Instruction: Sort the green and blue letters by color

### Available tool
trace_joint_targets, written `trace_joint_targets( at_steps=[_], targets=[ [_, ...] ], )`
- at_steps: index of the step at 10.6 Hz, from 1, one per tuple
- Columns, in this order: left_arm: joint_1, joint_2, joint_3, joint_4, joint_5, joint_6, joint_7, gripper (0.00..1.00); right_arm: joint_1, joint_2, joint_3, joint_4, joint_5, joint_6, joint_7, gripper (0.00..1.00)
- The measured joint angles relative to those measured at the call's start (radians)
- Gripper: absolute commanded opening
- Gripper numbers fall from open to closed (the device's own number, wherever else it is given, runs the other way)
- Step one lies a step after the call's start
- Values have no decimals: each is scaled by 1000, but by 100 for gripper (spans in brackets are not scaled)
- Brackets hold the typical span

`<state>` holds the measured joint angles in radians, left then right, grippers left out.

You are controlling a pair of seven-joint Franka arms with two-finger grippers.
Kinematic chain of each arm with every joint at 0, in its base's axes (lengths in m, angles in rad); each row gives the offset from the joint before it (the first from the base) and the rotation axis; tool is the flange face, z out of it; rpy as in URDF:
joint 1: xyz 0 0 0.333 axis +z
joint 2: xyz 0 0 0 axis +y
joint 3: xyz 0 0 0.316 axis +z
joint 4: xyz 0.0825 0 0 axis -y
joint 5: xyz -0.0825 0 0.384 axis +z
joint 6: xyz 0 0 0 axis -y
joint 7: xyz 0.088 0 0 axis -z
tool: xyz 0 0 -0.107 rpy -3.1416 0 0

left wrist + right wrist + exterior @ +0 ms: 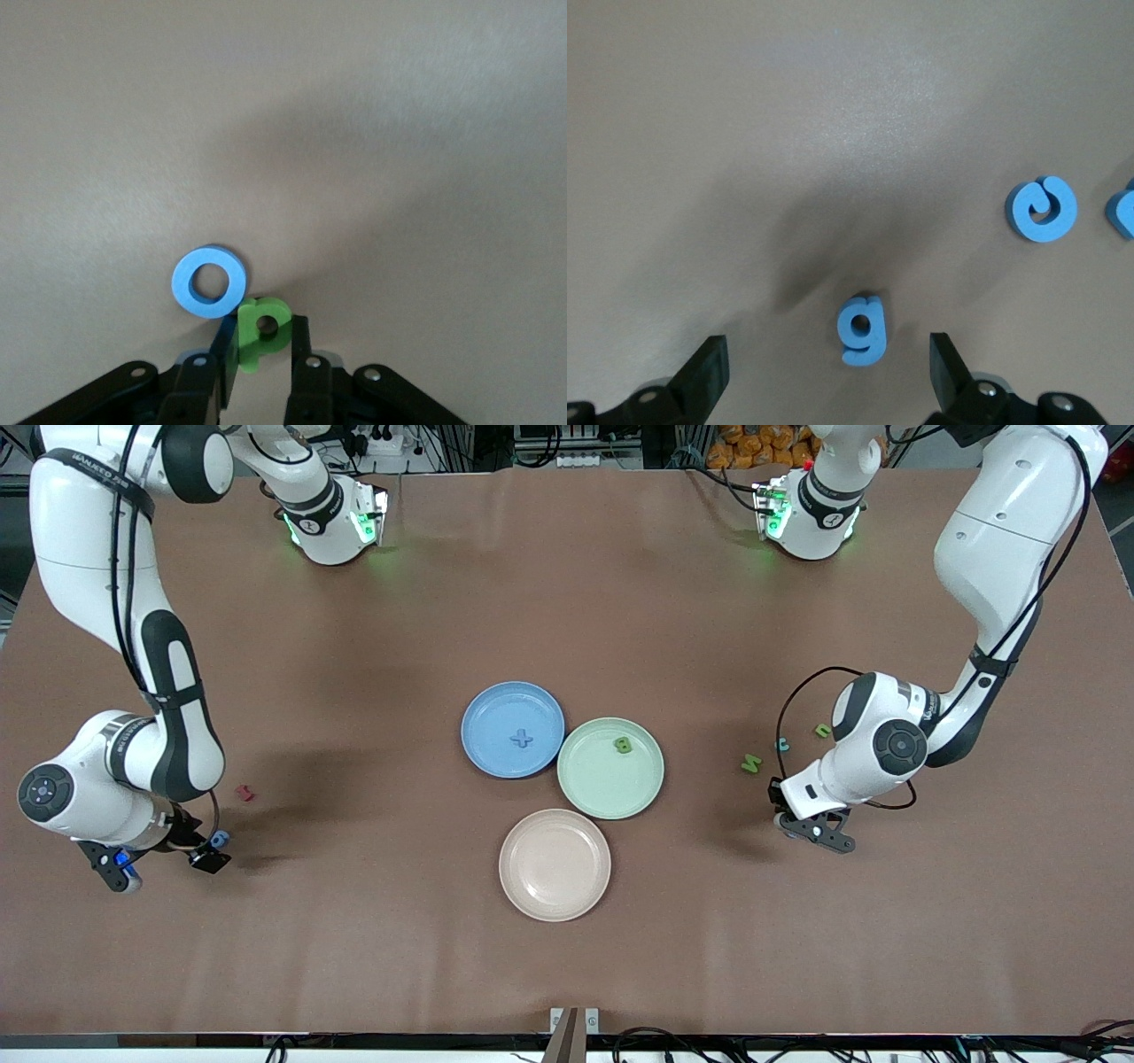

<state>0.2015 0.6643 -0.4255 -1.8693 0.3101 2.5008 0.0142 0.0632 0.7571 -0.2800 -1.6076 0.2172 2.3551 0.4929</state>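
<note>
Our left pincer (pixel 257 367) is clenched on a green letter (pixel 260 332), a "p" shape pinched low between the fingers, down at the counter (pixel 567 957) toward the left arm's end. A blue ring letter (pixel 209 281) lies touching or just beside the held piece, so we judge that lifting could drag or flick it along. The hold sits near one end of the green piece, so it could swivel or slip on the way to the green plate (pixel 576 779), where one green letter (pixel 623 745) already lies.

Our right pincer (pixel 828 376) hangs released over a blue "g" letter (pixel 861 330), fingers well apart on either side. Closing off-centre could tip it or push it away. Another blue letter (pixel 1041 209) lies near. The blue plate (pixel 483 722) holds a blue cross letter (pixel 522 738). Loose green letters (pixel 751 763) lie near the left arm, whose elbow could sweep them.
</note>
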Motion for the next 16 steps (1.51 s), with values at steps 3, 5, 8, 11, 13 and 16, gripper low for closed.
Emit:
trace_joint_targets(
  at_steps=[3, 5, 8, 11, 13, 16],
  targets=[
    [-9, -5, -41, 56, 0, -61, -76, 0, -17, 25, 6, -8, 19, 46, -43, 85],
    [-63, -8, -55, 111, 0, -136, -175, 0, -28, 36, 16, -14, 37, 59, -74, 36],
    [-175, -8, -58, 153, 0, -189, -389, 0, -32, 26, 19, -43, 39, 115, -123, 0],
    [-306, -8, -60, 174, -3, -198, -637, 0, -34, 15, 23, -60, 41, 132, -146, 0],
    [-377, -8, -61, 181, -5, -199, -768, 0, -34, 8, 36, -68, 41, 132, -148, 0],
    [-441, -3, -59, 182, -26, -204, -892, 0, -34, -5, 46, -69, 41, 131, -150, 0]
  ],
)
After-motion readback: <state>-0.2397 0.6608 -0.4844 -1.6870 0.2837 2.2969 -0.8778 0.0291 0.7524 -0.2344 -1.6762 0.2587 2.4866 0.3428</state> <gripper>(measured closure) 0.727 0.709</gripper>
